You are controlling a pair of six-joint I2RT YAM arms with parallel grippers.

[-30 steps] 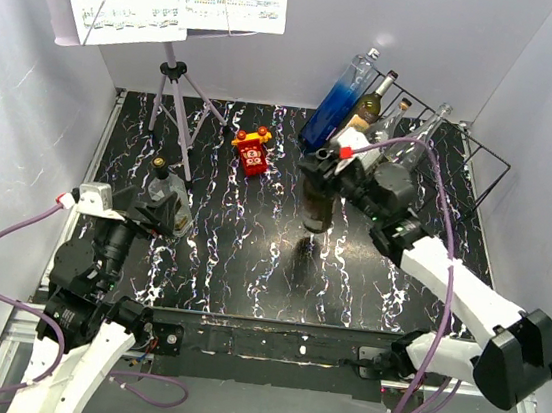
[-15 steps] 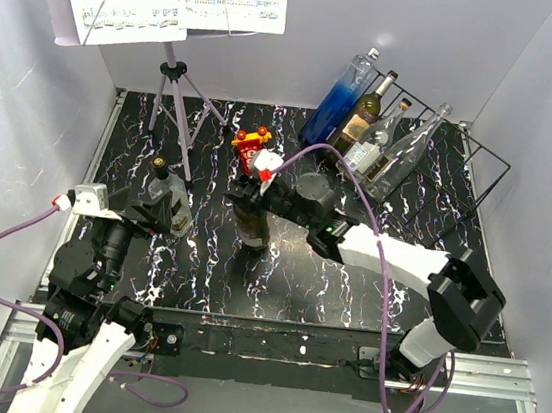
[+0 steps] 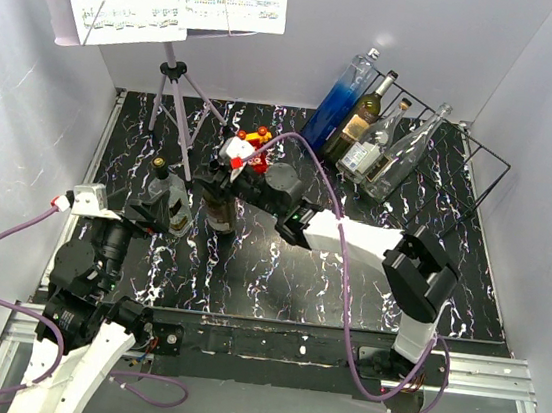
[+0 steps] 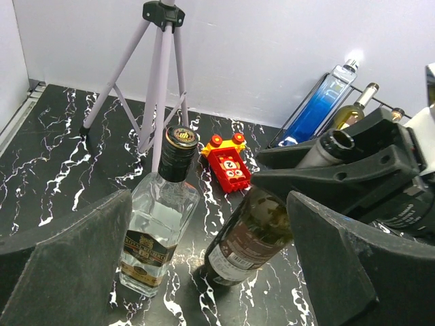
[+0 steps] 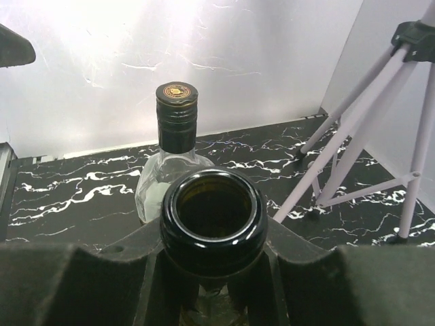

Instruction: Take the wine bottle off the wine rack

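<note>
The right gripper clamps the wine bottle by the neck, centre-left of the top view — well apart from the wine rack, upper right. It is best set down upright, off the clear bottle; the left gripper gapes wide.

Left gripper agape; right seemingly clamped

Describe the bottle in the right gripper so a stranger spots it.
From the tripod, look nearer: two bottles side by side. It is the dark bottle, open-mouthed, in the right gripper; the clear bottle is capped.
</note>
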